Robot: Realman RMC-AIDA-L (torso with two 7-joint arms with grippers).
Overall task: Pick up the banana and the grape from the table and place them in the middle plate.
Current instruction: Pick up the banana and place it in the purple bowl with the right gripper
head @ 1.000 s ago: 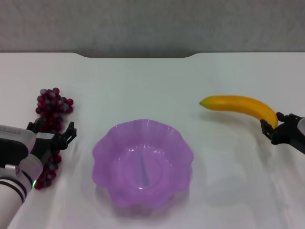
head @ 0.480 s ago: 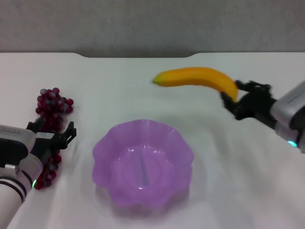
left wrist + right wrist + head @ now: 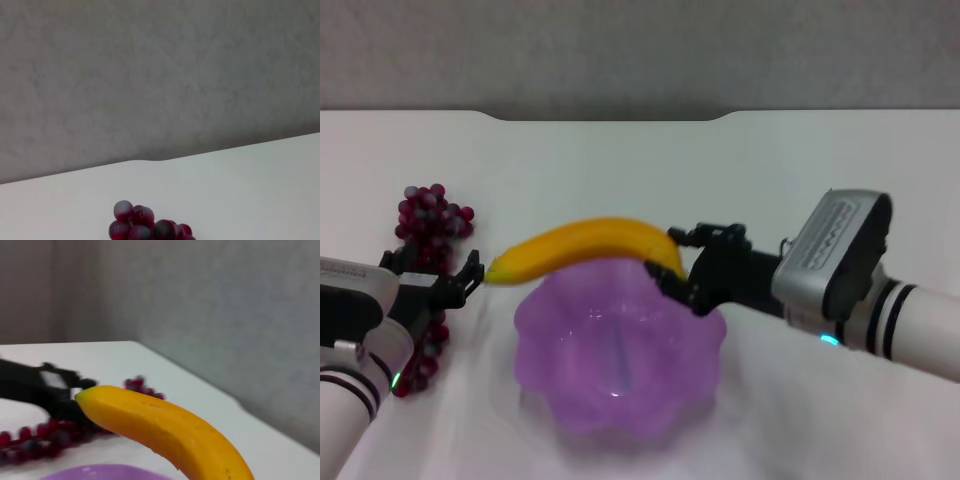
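Now clamped on one end of the banana [image 3: 585, 247], right gripper [image 3: 682, 268], black fingers [image 3: 705, 243] pinching the fruit near its right tip. Held aloft, level, crossing over the far rim of the plate [image 3: 620, 340], free tip reaching out past the plate's left edge toward the left gripper [image 3: 432, 280]. Seen from the right wrist: banana [image 3: 165, 430] filling the foreground, purple plate rim [image 3: 100, 473] just below it, grape [image 3: 35, 437] and the other arm's dark fingers beyond. Over on the left, jaws spread apart, straddling the grape [image 3: 428, 222] down at table level, black fingers [image 3: 468, 272] on either side of the bunch, not closed on it. Grape lying on the table [image 3: 620, 170], left of the plate, long bunch running from far to near, near end tucked behind the left arm. From the left wrist: only the far berries of the grape [image 3: 145, 228] at the frame's edge, white table [image 3: 225, 190] and grey wall [image 3: 160, 75] behind. Plate sitting centre on the table, nothing inside it.
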